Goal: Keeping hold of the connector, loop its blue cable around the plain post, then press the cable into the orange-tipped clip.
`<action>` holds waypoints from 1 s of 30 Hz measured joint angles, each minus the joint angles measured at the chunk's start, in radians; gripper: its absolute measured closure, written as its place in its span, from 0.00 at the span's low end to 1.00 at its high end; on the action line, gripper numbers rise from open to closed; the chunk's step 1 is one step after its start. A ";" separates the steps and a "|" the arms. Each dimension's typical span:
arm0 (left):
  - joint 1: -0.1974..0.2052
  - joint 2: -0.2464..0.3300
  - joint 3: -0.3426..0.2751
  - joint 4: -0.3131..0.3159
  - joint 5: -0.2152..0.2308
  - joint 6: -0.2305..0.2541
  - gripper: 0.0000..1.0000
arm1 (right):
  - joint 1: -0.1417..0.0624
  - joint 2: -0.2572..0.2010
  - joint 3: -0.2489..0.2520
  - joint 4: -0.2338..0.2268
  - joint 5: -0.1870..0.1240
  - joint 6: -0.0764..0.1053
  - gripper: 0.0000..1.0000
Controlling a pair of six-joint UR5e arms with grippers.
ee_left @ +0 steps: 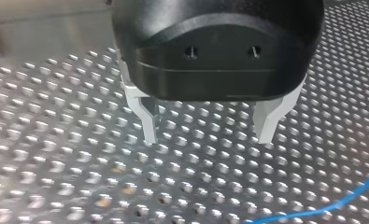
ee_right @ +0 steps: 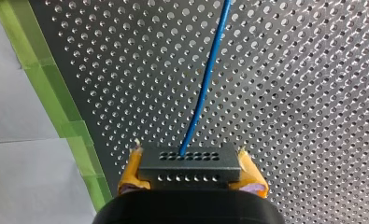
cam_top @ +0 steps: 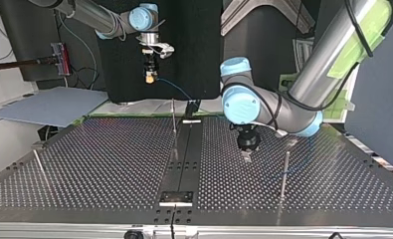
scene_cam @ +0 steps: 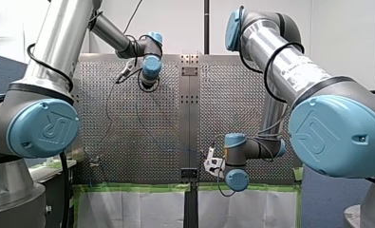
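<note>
Within my right gripper, black perforated connector

Black connector with two rows of small holes, clamped in my right gripper above the table near its green-taped edge. Blue cable leaves the upper hole row and runs straight over the table.

Connector in right gripper, cable ahead
</note>
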 joint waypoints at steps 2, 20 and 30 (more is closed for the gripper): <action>0.000 -0.017 0.000 0.010 -0.018 0.018 0.00 | 0.001 0.000 0.000 -0.001 0.000 0.000 1.00; 0.024 -0.066 0.009 0.094 -0.119 0.129 0.00 | 0.003 0.001 0.000 -0.005 0.000 0.000 1.00; 0.038 -0.091 0.010 0.109 -0.120 0.145 0.00 | 0.003 0.001 0.000 -0.005 0.000 0.000 1.00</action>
